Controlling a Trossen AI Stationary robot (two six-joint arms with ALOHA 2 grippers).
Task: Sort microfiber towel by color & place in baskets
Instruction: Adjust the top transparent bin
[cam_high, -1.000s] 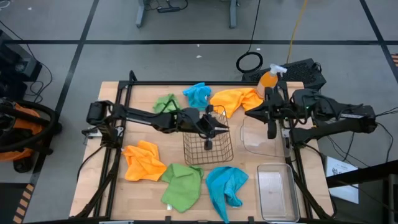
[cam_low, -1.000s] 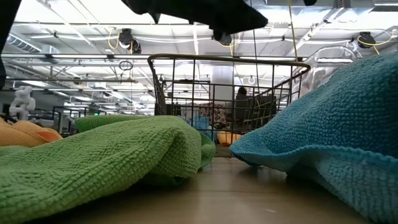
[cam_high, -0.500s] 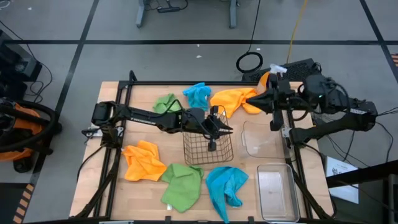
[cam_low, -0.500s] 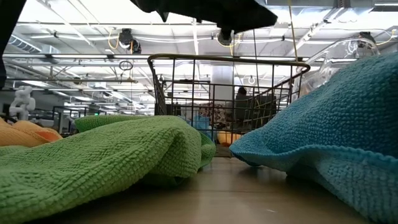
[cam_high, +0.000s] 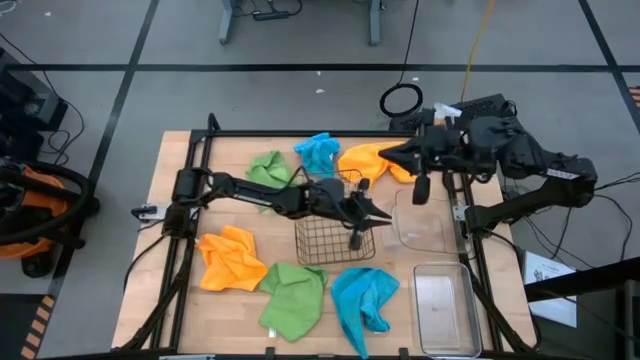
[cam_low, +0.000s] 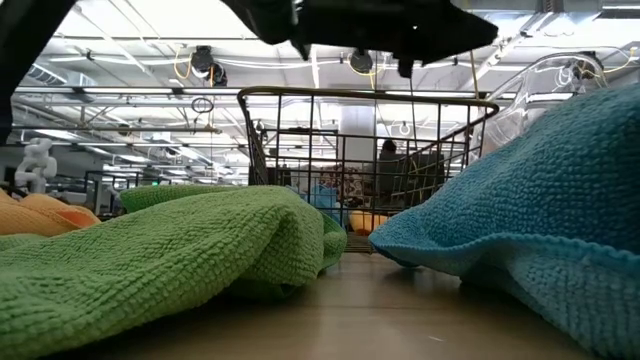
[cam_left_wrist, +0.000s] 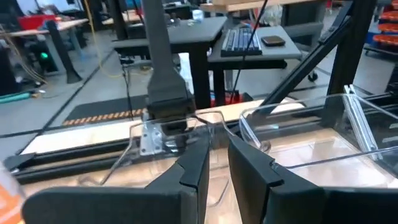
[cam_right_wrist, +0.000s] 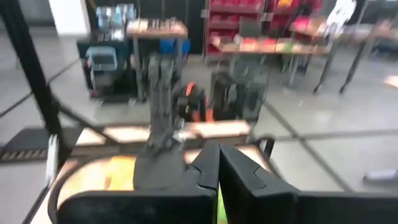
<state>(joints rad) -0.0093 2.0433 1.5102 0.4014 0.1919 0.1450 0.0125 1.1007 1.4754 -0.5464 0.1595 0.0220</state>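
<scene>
As laid: two orange towels (cam_high: 232, 257), two green towels (cam_high: 293, 296), two blue towels (cam_high: 362, 300).

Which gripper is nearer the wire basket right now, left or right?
Left. The left gripper is over the copper wire basket's right rim. The right gripper is farther back, above the orange towel, apart from the basket.

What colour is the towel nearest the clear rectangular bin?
Bright blue: the towel lies just beside the bin, clearest in the high view.

Bright even overhead light, glaring ceiling in low view, right wrist view motion-blurred, soft shadows
</scene>
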